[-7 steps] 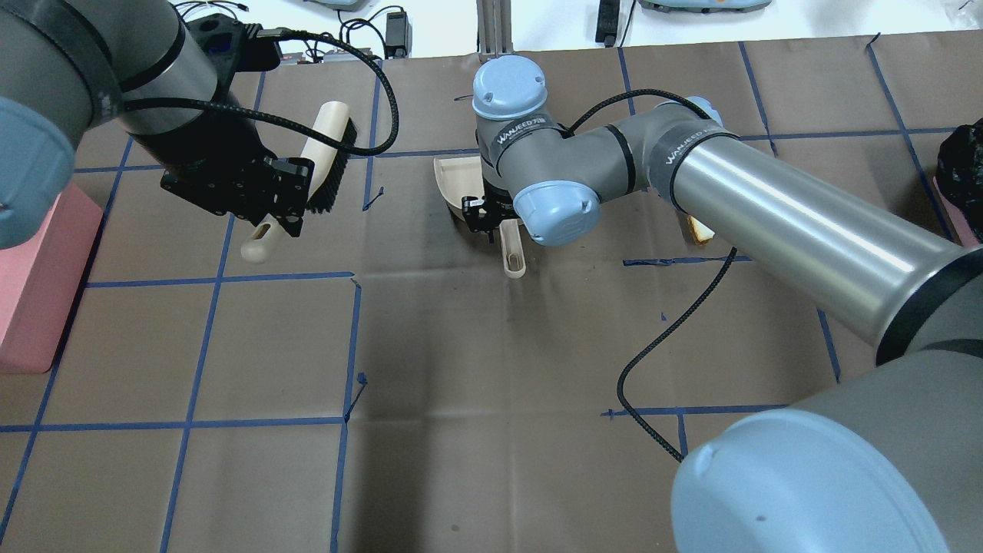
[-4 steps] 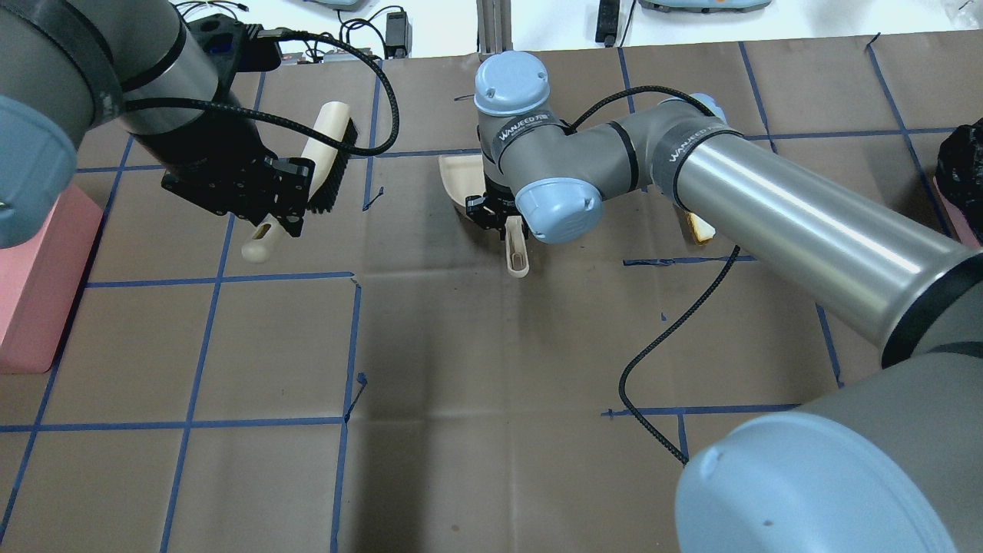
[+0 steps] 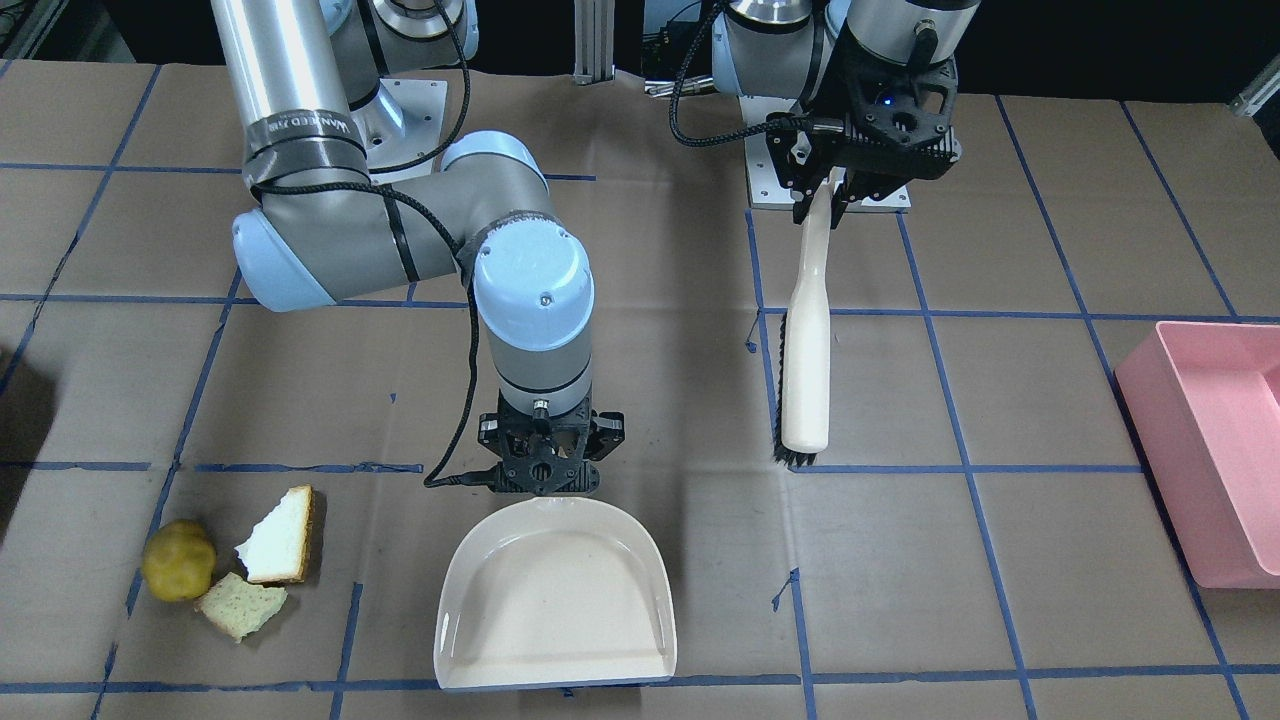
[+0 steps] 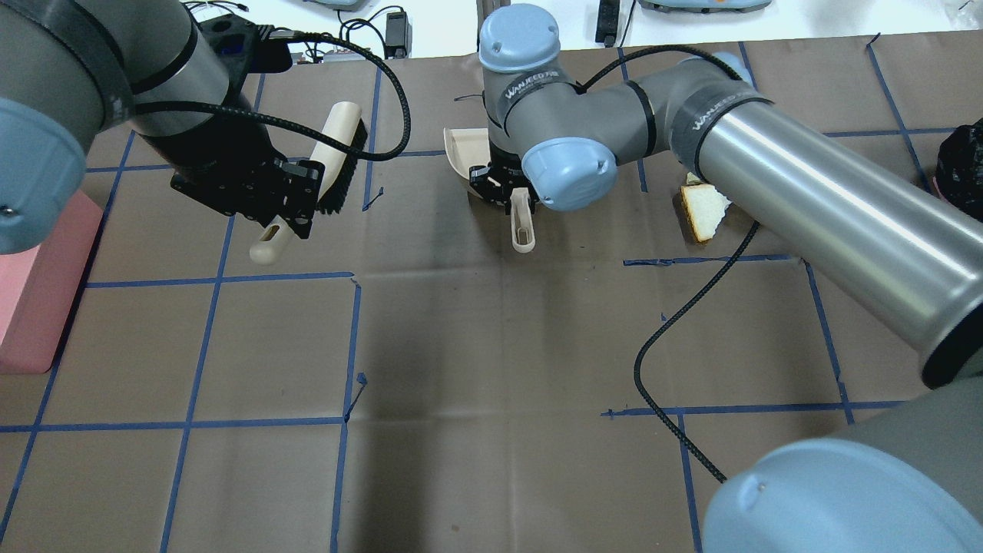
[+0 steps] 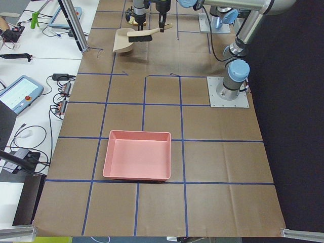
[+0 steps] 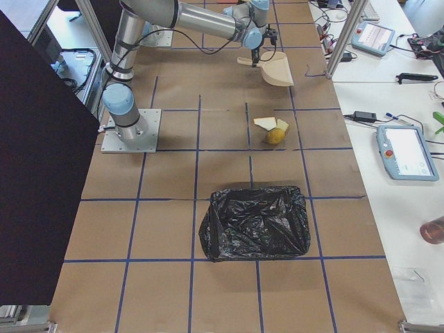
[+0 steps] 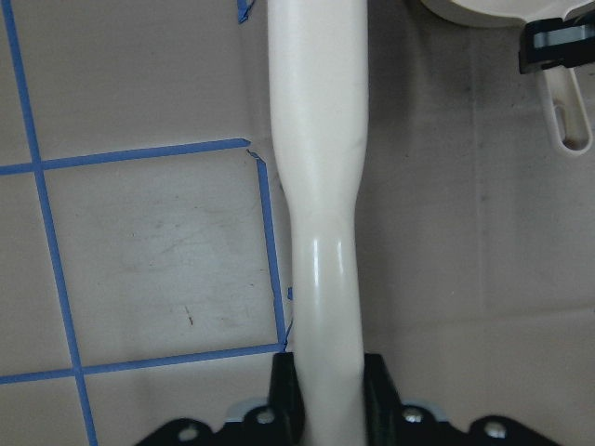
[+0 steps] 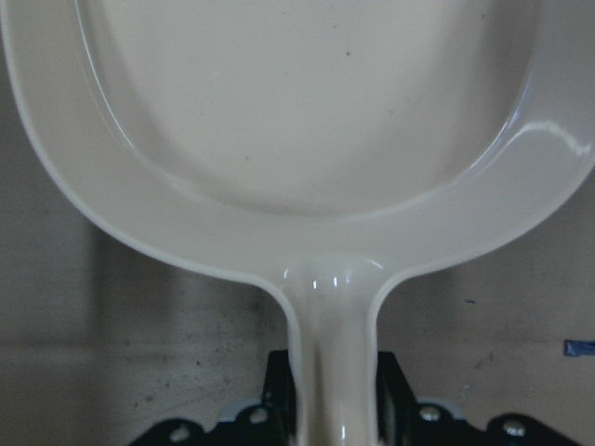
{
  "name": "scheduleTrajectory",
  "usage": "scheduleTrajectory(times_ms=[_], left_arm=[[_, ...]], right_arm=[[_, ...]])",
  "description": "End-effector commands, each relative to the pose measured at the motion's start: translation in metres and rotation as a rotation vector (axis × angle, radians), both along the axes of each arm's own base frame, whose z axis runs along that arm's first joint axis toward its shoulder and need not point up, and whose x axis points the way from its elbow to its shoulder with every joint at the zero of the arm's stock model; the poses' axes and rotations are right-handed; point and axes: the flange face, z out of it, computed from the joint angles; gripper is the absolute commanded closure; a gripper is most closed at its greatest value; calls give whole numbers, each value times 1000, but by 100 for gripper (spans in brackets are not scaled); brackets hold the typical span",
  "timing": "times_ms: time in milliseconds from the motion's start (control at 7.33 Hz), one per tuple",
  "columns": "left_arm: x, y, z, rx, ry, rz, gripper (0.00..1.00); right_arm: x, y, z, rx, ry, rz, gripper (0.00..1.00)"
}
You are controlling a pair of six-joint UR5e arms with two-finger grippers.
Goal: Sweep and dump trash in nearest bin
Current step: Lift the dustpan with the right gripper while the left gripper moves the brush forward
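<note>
L pincer (image 3: 834, 198) clamped on brush (image 3: 806, 370) handle; R pincer (image 8: 333, 409) clamped on dustpan (image 3: 555, 600) handle. Trash, i.e. ball (image 3: 178, 560), white bread (image 3: 280, 535) and yellowish bread (image 3: 240, 605), lies on counter (image 3: 900, 600) near dustpan, not touching. Risks: ball rolls away when swept; brush crossing over could clip R arm (image 3: 330, 240).

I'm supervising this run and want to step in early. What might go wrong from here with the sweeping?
1. The round ball may roll away across the table instead of into the dustpan when brushed.
2. The brush, in the left claw, is on the dustpan's far side from the ball; reaching across may strike the right arm holding the dustpan.
</note>
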Motion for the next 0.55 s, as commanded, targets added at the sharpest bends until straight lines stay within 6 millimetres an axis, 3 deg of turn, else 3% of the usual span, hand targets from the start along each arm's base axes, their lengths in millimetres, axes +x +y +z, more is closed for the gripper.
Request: scheduleTrajectory(times_ms=[0, 409], left_arm=[[-9, 2, -2, 4, 2, -14, 100], [-10, -1, -7, 15, 2, -8, 100]], right_arm=[[-31, -4, 53, -8, 3, -44, 98], [-138, -9, 99, 48, 21, -46, 98]])
